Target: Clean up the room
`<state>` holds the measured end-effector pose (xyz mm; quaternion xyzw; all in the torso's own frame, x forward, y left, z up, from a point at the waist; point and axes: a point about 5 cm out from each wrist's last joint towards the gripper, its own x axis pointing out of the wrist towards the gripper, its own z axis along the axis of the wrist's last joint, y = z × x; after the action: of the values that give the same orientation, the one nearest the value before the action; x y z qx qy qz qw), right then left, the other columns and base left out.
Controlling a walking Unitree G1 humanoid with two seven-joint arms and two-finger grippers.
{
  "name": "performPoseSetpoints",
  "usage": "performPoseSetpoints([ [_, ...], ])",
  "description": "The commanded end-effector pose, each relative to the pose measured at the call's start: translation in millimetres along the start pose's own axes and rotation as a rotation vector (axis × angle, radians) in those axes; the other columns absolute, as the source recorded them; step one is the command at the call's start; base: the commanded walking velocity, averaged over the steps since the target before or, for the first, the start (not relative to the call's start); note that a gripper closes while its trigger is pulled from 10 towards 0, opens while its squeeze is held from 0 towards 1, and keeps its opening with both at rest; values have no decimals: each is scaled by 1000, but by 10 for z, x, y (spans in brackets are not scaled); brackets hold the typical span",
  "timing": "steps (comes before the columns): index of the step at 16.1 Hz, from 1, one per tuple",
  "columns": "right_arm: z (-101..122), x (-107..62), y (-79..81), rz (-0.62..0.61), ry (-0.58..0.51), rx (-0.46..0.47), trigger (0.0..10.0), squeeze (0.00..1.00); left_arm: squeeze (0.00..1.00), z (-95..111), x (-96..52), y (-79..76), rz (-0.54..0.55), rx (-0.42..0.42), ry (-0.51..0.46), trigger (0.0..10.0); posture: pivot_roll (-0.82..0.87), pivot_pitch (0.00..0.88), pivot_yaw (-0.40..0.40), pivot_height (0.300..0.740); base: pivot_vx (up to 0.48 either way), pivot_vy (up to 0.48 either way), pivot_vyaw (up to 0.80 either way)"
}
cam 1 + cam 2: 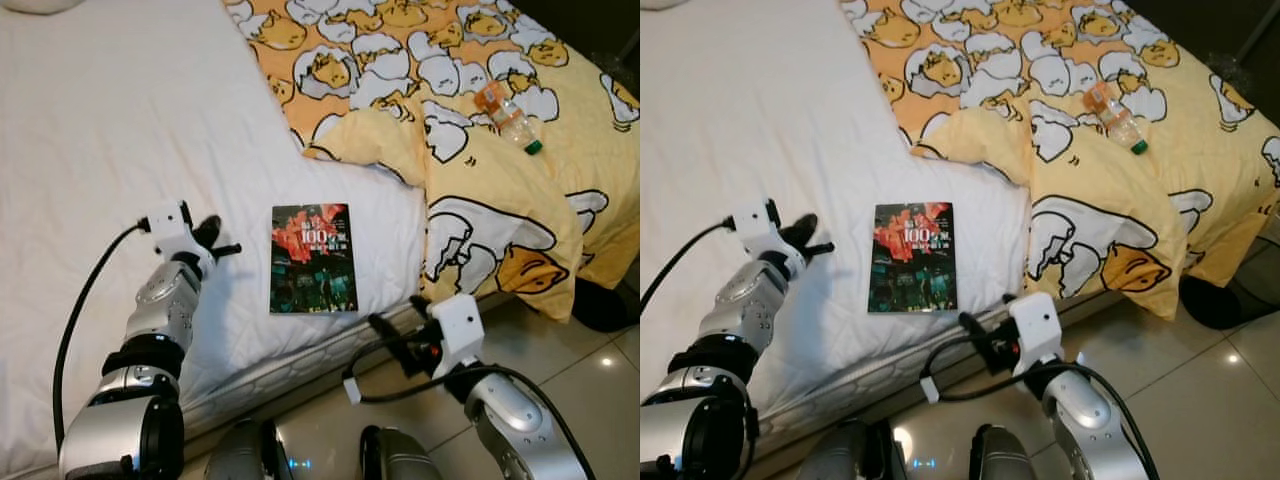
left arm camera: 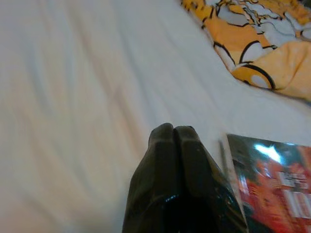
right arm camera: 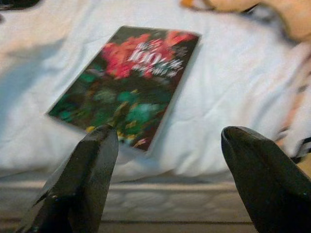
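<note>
Fig.: bedside clean-up, early stage. A thin rectangular paperback book w/ a dark glossy cover, red flowers and white "100" lettering is lying flat on the white quilted bed sheet, near the mattress edge; nothing is being held, so the pick-up is judged as not yet made. A small clear plastic bottle w/ orange label and green cap is lying on the rumpled yellow duvet w/ egg-cartoon print, well beyond and to the outer side of the right gripper; it is judged as also left to be tidied. The duvet is bunched and folded back over the sheet, i.e. the bed is probably still to be straightened.

Left gripper: the silver forearm is being held out over the sheet, wrist raised, black fingers being pointed fwd over the bare sheet, past the book's near long edge, which is lying just beside the tips on the inner side. Fingers are pressed together, clenched on nothing (left wrist view: two pads meeting, book corner just past them).

Right gripper: the arm is being held low, off the mattress edge, above the pale tiled floor, fingers being aimed slightly down across the bed. Fingers are spread wide, released and empty; the book is lying ahead of them, lined up mostly w/ the finger nearer the left arm. A reach fwd is judged as needed before closing.
</note>
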<state>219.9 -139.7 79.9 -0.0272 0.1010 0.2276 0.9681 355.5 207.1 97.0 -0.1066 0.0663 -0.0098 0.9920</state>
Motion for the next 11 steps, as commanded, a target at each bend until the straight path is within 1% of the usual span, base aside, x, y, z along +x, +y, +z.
performPoseSetpoints([
  [1, 27, 8, -113, -88, -16, -50, 10000, 0, 0, 163, -2, -65, -18, 155, -98, 10000, -242, 132, 15, 723, 0, 0, 0],
  [2, 71, 29, -146, -117, -33, -76, 10000, 0, 1000, 244, -20, -134, -40, 204, -158, 10000, -237, 128, 17, 723, 0, 0, 0],
  [3, 122, 58, -173, -141, -53, -90, 10000, 0, 1000, 314, -64, -241, -73, 244, -231, 10000, -232, 126, 19, 723, 0, 0, 0],
  [4, 141, 74, -185, -153, -64, -79, 10000, 0, 1000, 273, -123, -361, -127, 253, -249, 10000, -227, 120, 21, 723, 0, 0, 0],
  [5, 124, 82, -202, -169, -61, -54, 10000, 0, 1000, 256, -166, -389, -117, 249, -271, 10000, -217, 114, 22, 723, 0, 0, 0],
  [6, 58, 80, -247, -206, -45, 33, 10000, 404, 1000, 243, -217, -414, -108, 262, -296, 10000, -205, 109, 21, 723, 0, 0, 0],
  [7, -19, 92, -244, -198, -24, 193, 10000, 1000, 1000, 232, -261, -448, -86, 292, -322, 10000, -187, 108, 20, 723, 0, 0, 0],
  [8, -82, 138, -228, -187, -3, 300, 10000, 1000, 1000, 243, -291, -505, -101, 304, -342, 10000, -179, 107, 20, 723, 0, 0, 0],
  [9, -106, 155, -223, -185, 4, 336, 10000, 1000, 1000, 252, -305, -537, -118, 303, -352, 10000, -176, 108, 20, 723, 0, 0, 0],
  [10, -200, 200, -250, -204, 26, 403, 10000, 1000, 0, 296, -347, -581, -121, 355, -378, 10000, -157, 110, 26, 723, 0, 0, 0],
  [11, -321, 280, -259, -198, 52, 491, 10000, 1000, 0, 324, -375, -630, -149, 343, -381, 10000, -145, 122, 35, 723, 0, 0, 0],
])
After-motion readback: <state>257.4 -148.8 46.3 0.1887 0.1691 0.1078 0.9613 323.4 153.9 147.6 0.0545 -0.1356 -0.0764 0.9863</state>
